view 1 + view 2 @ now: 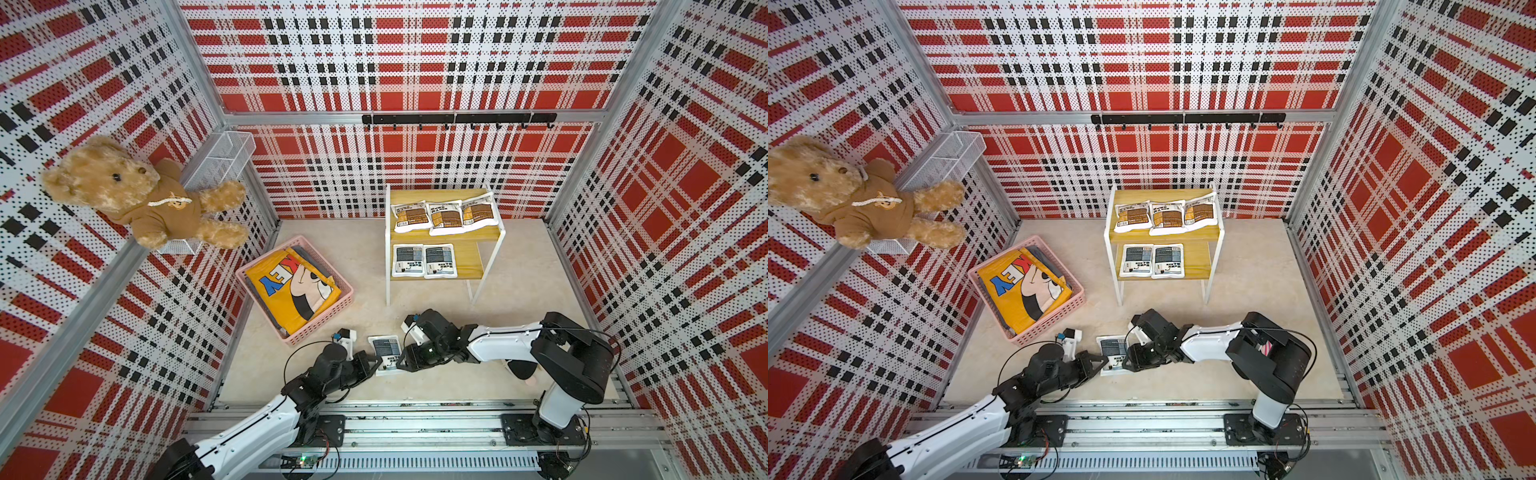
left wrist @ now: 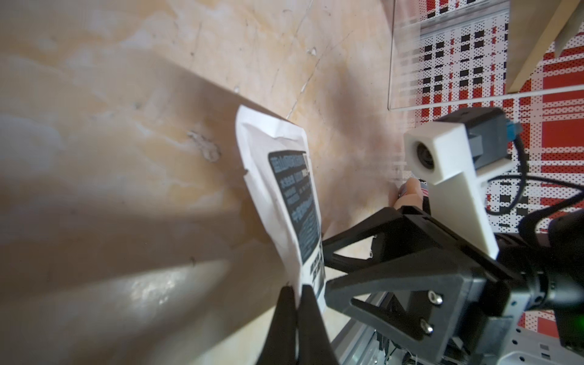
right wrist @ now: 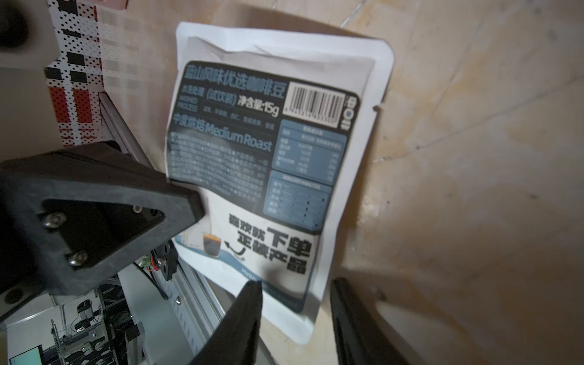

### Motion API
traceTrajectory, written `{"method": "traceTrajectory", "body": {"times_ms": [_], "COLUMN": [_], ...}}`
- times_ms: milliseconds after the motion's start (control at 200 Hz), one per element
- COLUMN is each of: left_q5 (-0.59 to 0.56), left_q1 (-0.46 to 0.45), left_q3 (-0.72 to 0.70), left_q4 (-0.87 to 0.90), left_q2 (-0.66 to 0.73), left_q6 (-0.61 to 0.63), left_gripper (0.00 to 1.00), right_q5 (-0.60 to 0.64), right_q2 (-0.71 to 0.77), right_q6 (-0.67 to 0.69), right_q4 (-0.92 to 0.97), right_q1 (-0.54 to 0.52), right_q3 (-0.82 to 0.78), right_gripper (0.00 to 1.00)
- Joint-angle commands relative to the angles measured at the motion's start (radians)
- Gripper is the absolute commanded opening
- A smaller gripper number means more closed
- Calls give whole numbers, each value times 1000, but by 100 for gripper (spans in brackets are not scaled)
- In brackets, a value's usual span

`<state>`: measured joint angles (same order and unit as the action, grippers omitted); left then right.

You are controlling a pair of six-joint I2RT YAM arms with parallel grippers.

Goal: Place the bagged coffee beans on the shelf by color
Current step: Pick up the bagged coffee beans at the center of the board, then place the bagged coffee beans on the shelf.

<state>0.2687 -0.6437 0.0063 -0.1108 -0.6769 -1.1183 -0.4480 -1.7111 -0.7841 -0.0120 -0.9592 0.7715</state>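
Note:
A white bag of coffee beans with a dark grey panel is held up near the front of the floor, between my two grippers. My left gripper is shut on that bag's white edge. My right gripper is open, its fingers apart on either side of a corner of the bag. The shelf stands at the back. Three brown-orange bags are on its top board and two grey ones on the lower board.
A pink lattice basket holding a folded yellow cloth sits left of the shelf. A teddy bear and a white wire basket hang on the left wall. A black hook rail runs along the back wall.

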Motion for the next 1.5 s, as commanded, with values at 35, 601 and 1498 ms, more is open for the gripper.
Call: {"method": "traceTrajectory", "body": {"times_ms": [35,601,1498], "left_q5": [11,30,-65], "left_q1": [16,-5,-217], "left_q3": [-36,181,412], "left_q4": [37,-24,-250], "left_q2": [43,120,-160], "left_q6": [3,-14,-3], "left_gripper": [0,0,0], "right_q5": [55,-106,-385], "right_q2": [9,825,962], "right_q6": [14,17,-257], "right_q4": [83,332,-109], "right_q1": [-9,378,408], "right_q3": [-27,-233,-322], "right_gripper": [43,58,53]}}
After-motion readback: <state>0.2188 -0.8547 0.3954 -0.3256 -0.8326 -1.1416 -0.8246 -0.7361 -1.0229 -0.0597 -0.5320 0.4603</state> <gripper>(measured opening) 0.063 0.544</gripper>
